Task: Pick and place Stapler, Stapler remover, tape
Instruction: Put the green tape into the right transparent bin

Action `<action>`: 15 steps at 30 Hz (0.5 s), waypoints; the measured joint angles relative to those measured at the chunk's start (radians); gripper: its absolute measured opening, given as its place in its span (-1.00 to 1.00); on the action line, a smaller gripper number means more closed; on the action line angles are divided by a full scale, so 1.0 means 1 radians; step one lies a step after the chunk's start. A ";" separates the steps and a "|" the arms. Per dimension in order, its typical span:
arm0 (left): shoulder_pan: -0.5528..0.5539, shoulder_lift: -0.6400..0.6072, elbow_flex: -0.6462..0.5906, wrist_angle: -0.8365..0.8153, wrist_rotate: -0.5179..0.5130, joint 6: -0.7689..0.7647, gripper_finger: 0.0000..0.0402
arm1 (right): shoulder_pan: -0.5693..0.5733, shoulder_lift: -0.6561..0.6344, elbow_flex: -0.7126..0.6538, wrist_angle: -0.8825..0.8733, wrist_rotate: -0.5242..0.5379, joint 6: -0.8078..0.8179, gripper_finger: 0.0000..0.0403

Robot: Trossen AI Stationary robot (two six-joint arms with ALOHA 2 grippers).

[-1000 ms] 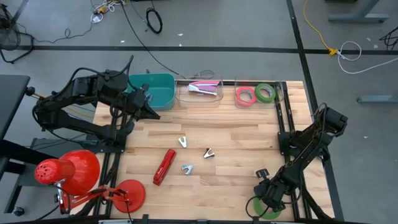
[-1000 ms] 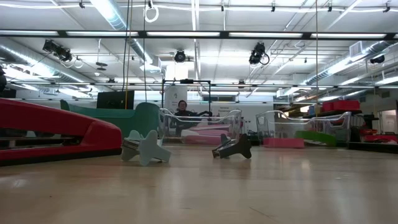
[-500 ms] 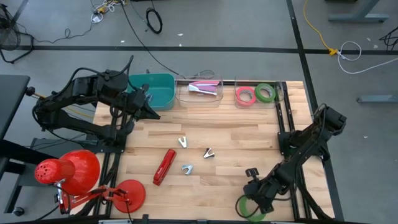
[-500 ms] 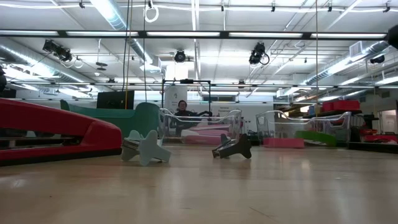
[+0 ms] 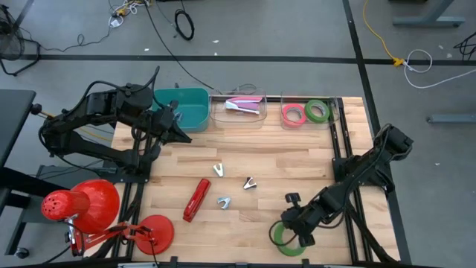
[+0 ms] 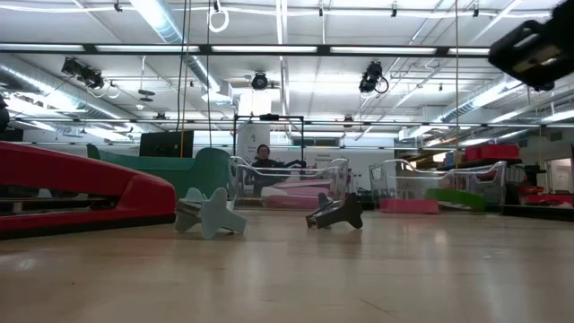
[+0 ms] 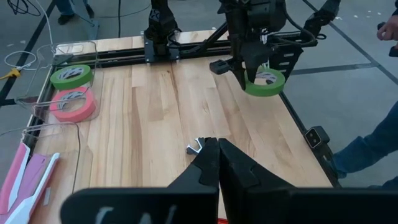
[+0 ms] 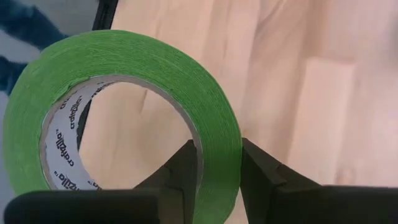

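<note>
My right gripper [image 5: 292, 231] is near the table's front edge, shut on a green tape roll [image 5: 282, 240] that also shows in the left wrist view [image 7: 265, 81]. A red stapler [image 5: 196, 199] lies on the wood with three staple removers [image 5: 218, 170] [image 5: 249, 182] [image 5: 224, 202] beside it. A pink tape roll [image 5: 292, 114] and another green one [image 5: 317, 110] lie in a clear bin at the far edge. My left gripper [image 5: 181, 128] hangs shut beside the teal bin [image 5: 187, 108], touching nothing. My right gripper pinches the green roll's wall [image 8: 219, 144], with one finger [image 8: 185, 168] inside the ring's open centre and the other finger [image 8: 260, 175] outside. The fingers come slanting down from above. The roll hangs tilted below them, clear of the table.
A clear bin [image 5: 239, 109] with a pink and white item stands between the teal bin and the tape bin. A red lamp [image 5: 89, 208] sits on the table's near left corner. Bare wood lies between the removers and the right rail [image 5: 338, 149]. A person stands far behind the table [image 6: 262, 157].
My right gripper has moved along the near edge toward the table's left and risen, tipping somewhat, still shut on the green tape roll. The roll has travelled with it and now hangs higher over the wood.
</note>
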 joint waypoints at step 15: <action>0.000 0.000 0.000 0.001 0.000 0.000 -1.00 | -0.216 -0.236 0.001 0.005 0.115 -0.106 -0.54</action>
